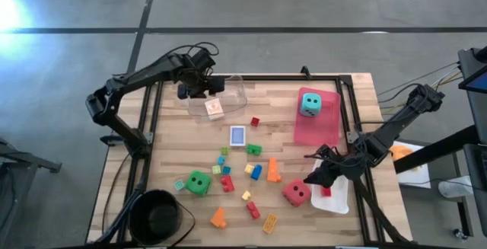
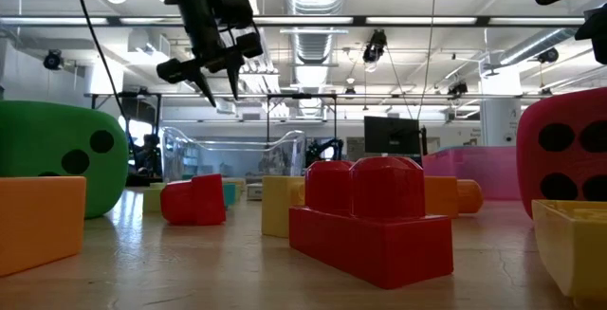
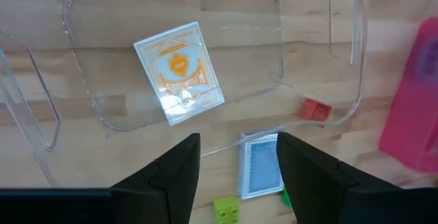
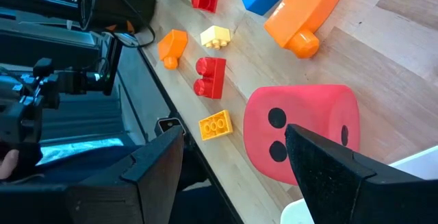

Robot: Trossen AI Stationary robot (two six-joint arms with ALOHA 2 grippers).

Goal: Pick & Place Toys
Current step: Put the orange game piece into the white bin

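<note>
tabletop [image 1: 175, 146] | trays: 3, pink [image 1: 312, 123], clear [image 1: 228, 97], white [image 1: 335, 196] | dice: 3, teal [image 1: 310, 103] on pink tray, green [image 1: 198, 182], red [image 1: 297, 193] beside white tray | blue card box [image 1: 237, 135]: 1, near clear tray | left gripper [image 1: 199, 89] over clear tray, jaws half-open, empty | right gripper [image 1: 319, 174] by red die, jaws parted, empty

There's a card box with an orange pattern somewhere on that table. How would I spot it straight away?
Find the clear tray at the far edge of the wooden table, under the left gripper. The orange-patterned card box lies flat inside it, the only thing in that tray. Its lookalike, the blue card box, lies outside on the bare wood, nearer the scattered bricks.
</note>
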